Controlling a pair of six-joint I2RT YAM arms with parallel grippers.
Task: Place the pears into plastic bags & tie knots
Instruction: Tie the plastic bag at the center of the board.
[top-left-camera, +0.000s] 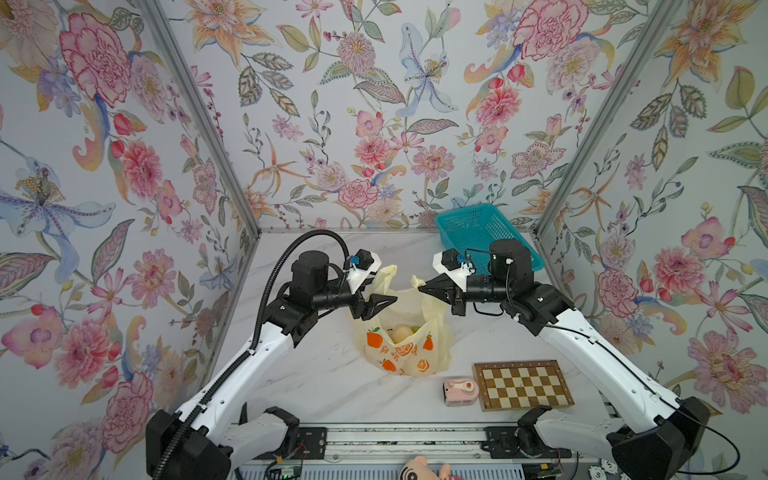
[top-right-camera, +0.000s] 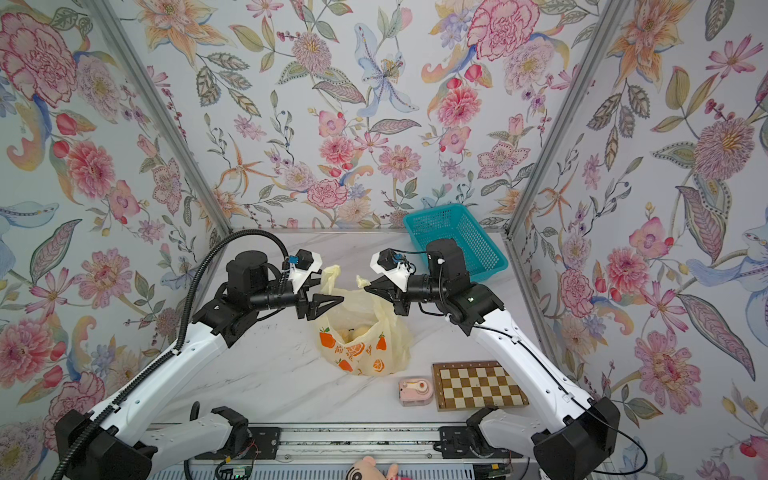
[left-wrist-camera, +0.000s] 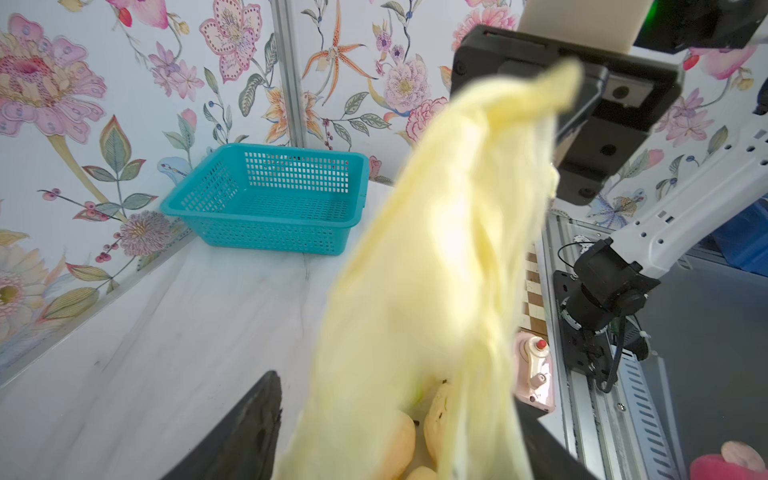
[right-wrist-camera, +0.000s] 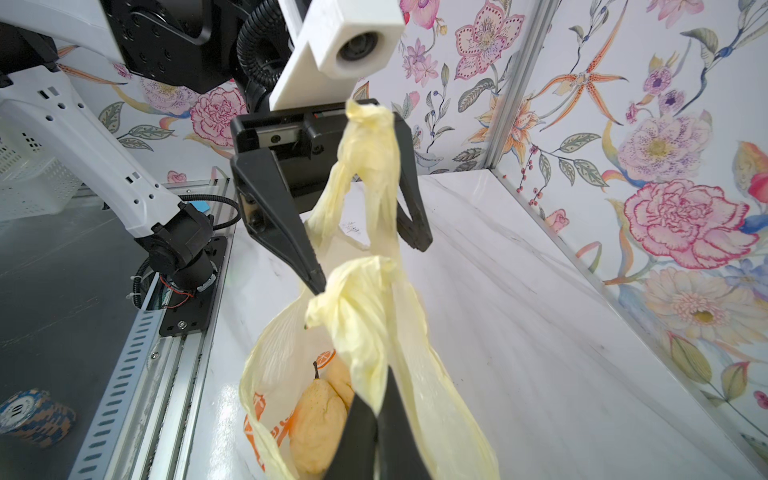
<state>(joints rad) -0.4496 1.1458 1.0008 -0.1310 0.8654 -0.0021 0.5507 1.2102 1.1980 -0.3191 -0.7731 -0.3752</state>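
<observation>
Between the parted jaws of the left pincer (right-wrist-camera: 369, 266) one plastic bag (top-left-camera: 405, 357) handle stands free, the right pincer (top-left-camera: 422, 287) clamping the other above the pears (right-wrist-camera: 318, 415); unheld, it may slump, spoiling the knot.

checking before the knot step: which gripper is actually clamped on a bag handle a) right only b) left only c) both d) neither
a: in the right wrist view the right gripper is shut on one bag handle, while the left gripper has its jaws wide apart, with the other handle between them and not pinched.
</observation>
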